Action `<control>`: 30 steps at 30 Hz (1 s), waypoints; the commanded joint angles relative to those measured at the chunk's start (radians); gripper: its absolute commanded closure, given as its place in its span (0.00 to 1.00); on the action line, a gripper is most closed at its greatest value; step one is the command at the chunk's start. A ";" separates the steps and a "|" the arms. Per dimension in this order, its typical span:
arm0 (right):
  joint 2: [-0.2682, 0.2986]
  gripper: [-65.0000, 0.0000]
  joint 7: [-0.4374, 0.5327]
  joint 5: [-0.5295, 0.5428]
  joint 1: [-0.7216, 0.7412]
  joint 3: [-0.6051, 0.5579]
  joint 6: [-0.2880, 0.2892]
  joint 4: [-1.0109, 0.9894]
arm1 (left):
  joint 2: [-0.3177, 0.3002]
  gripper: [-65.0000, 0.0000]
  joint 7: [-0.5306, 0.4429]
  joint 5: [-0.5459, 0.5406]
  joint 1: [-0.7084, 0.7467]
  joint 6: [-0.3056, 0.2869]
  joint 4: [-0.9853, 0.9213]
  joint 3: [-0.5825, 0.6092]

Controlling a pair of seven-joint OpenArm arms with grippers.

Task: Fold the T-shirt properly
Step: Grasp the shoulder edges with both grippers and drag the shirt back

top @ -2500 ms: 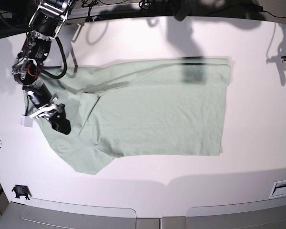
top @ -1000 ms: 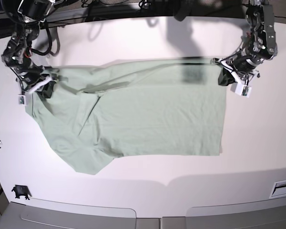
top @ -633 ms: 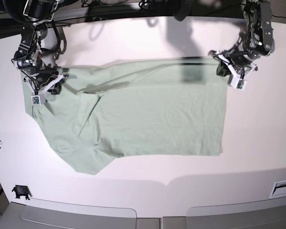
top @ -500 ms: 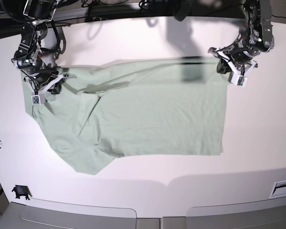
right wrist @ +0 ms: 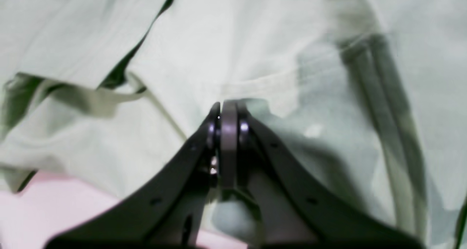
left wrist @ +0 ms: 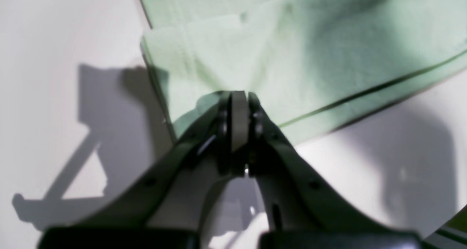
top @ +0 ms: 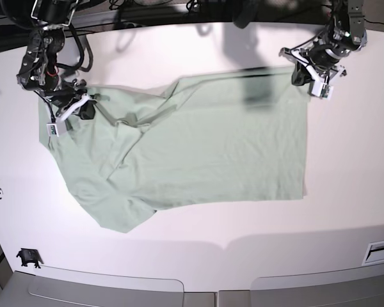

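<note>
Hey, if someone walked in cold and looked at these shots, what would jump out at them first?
The big pale mint-green T-shirt spread across the white table, rumpled at the base view's left end. Then the two arms at its far corners: the left gripper, shut on the cloth at the upper right of that view, and the right gripper, shut on the cloth at the upper left. Both wrist views show closed jaws pinching fabric.

You saw the T-shirt (top: 205, 147), pale mint-green soft cloth, lying spread across the middle of the white worktop (top: 345, 160), mostly flat with light wrinkles. Its straight edge faced the worktop's right side. Toward the left side the cloth was bunched into folds, and one sleeve pointed to the near left corner. Both far corners were lifted slightly.
</note>
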 commanded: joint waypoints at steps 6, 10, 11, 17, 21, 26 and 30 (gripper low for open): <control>0.018 1.00 -0.079 0.021 0.010 0.005 0.010 0.013 | -0.014 1.00 0.129 0.083 0.079 0.041 -0.010 -0.004; 0.032 1.00 -0.169 0.113 -0.001 0.005 0.010 0.014 | -0.014 1.00 0.156 0.090 0.103 0.041 -0.010 -0.008; 0.037 1.00 -0.196 0.136 -0.004 0.005 0.010 0.014 | -0.013 1.00 0.162 0.090 0.108 0.041 -0.010 -0.013; 0.079 1.00 -0.307 0.253 -0.042 0.005 0.011 0.014 | -0.013 1.00 0.166 0.090 0.135 0.045 -0.010 -0.086; 0.101 1.00 -0.320 0.285 -0.068 0.006 0.011 0.015 | -0.013 1.00 0.167 0.089 0.152 0.045 -0.010 -0.149; 0.101 1.00 -0.373 0.353 -0.067 0.006 0.011 0.015 | -0.013 1.00 0.173 0.051 0.175 0.044 -0.010 -0.210; 0.101 1.00 -0.438 0.439 -0.068 0.006 0.014 0.015 | -0.013 1.00 0.177 0.029 0.194 0.044 -0.010 -0.220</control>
